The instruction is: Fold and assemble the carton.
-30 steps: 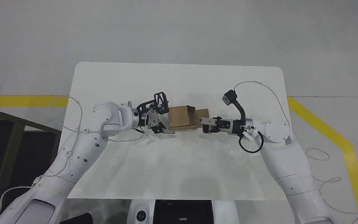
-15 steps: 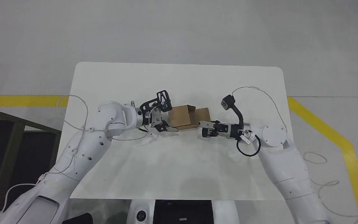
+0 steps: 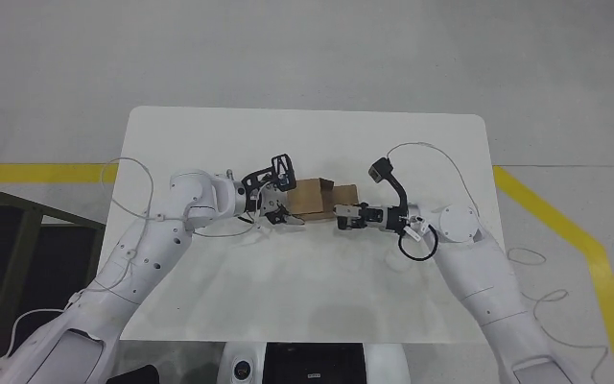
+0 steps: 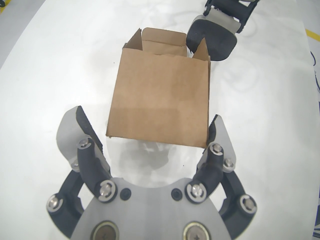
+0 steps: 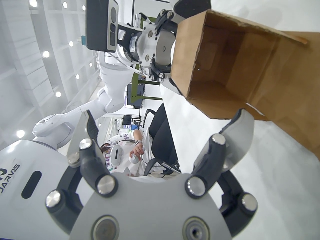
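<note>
Left hand (image 3: pixel 287 210) and right hand (image 3: pixel 339 213) draw in on the carton (image 3: pixel 309 197)

Over the last second the left hand has slid toward the carton's closed end — most of that early on, hardly any since. The right hand has come in from the opposite side, wrist and forearm shifting with it — its tips, a little short of the open end before, now sit against the flaps there.

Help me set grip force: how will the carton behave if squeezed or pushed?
The carton is thin card, open-ended and hollow, so it probably buckles under a firm squeeze. It looks light and likely slides on the smooth white table when pushed.
</note>
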Controlling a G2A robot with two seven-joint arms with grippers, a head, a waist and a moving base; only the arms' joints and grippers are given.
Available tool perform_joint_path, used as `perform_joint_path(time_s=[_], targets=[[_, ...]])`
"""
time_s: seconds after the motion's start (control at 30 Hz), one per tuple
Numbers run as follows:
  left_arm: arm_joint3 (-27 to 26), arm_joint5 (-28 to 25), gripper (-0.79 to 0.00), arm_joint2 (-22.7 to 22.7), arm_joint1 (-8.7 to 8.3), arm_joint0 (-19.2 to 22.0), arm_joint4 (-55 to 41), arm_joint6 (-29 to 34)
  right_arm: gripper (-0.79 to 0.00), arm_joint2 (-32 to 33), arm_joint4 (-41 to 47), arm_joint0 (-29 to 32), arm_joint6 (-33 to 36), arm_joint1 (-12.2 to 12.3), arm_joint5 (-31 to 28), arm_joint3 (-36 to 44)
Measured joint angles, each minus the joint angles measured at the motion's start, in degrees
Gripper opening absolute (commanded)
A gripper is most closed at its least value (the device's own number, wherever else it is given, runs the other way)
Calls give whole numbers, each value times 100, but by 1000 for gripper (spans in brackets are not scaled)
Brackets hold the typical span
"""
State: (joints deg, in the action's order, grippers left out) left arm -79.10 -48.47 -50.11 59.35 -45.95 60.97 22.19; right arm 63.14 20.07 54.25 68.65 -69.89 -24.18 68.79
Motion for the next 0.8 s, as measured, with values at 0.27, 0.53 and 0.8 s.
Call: perform_joint_path(time_s=[0.27,0.53,0.8], targets=[[33,-249,0,20,9,23,135,-109,0,-433,248,-484,449,-120,-184,-453],[32,-421,0,-18,-1,12,199,-148,0,-727,478,-764,357,-248,-355,-825],[-19,-487,0,-50,-9,-33,189,-128,0,-1080,669,-1049,329,-418,-520,-1261]])
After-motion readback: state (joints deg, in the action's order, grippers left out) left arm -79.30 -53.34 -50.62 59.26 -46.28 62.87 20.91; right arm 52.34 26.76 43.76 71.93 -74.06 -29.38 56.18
